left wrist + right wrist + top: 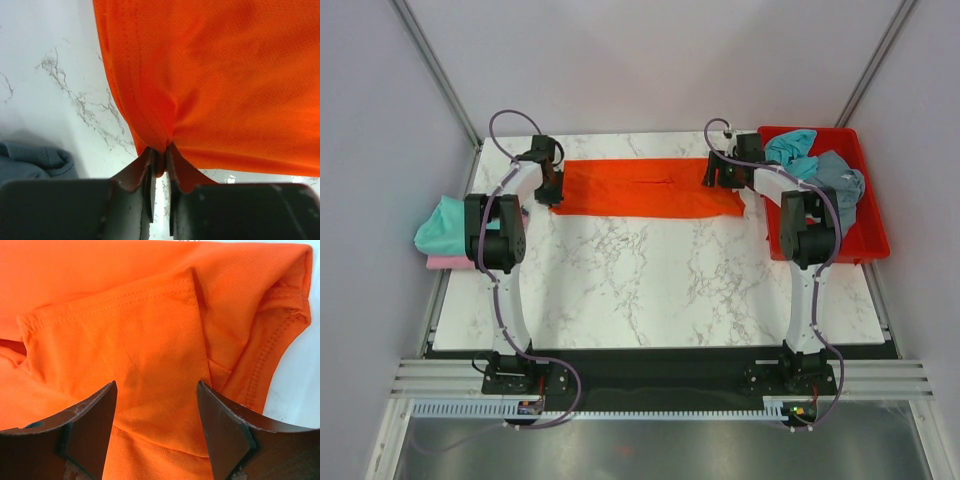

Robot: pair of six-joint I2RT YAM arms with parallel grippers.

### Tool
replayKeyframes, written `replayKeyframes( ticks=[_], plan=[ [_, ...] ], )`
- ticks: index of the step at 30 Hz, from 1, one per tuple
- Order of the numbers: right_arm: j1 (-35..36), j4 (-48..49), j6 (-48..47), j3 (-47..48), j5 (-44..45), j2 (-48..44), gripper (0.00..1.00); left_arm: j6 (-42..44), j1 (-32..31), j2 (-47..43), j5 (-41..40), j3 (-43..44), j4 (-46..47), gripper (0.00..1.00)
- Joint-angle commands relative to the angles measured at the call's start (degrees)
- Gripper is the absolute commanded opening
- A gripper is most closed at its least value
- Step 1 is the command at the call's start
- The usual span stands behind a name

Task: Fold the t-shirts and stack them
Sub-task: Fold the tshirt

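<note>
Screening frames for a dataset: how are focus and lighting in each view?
Top external: even light, orange t-shirt sharp. Left wrist: weave crisp, left end effector soft near the lens. Right wrist: stitching sharp, right end effector dark, underlit.

Matt, fine-mesh cloth of the orange t-shirt (225, 75); smooth, faintly glossy marble-look table (650, 290); smooth red plastic tray (868, 246).

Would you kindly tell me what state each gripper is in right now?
Left gripper: closed on the orange t-shirt edge.
Right gripper: open, holding nothing.
</note>
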Motion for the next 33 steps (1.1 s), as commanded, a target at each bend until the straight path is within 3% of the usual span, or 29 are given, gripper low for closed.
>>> replayKeyframes(
  ticks=[1, 3, 5, 14, 18, 24, 26, 33],
  plan=[
    [-0.3, -0.1, 0.8, 2.8, 1.8, 2.6, 0.73, 1.5, 0.1, -1.7, -1.0, -1.6, 0.4, 0.16],
    [-0.3, -0.6, 0.3, 4.3, 2.0, 3.2, 0.74, 2.0, 0.1, -2.7, -0.2, -3.7, 0.0, 0.05],
    [-0.4, -0.7, 0.2, 5.5, 2.3, 4.5, 0.73, 2.6, 0.0, -4.4, 1.8, -5.4, -0.5, 0.02],
    [0.1, 0.0, 0.7, 14.9, 3.0, 9.6, 0.75, 1.5, -3.6, -14.3, 10.9, -17.5, -5.4, 0.02],
    [0.5, 0.8, 0.9, 18.9, 3.0, 11.8, 0.77, 1.4, -6.5, -18.3, 10.9, -23.7, -5.4, 0.02],
    [1.4, 2.6, 2.0, 23.1, 3.3, 14.5, 0.77, 1.4, -12.2, -23.4, 10.9, -29.2, -5.4, 0.02],
    [1.7, 2.9, 2.2, 24.1, 3.3, 15.1, 0.78, 2.7, -14.1, -24.8, 17.6, -30.4, -8.1, 0.02],
    [3.3, 3.6, 2.9, 28.4, 4.5, 16.0, 0.78, 3.6, -19.0, -29.6, 20.3, -35.9, -8.8, 0.02]
  ],
)
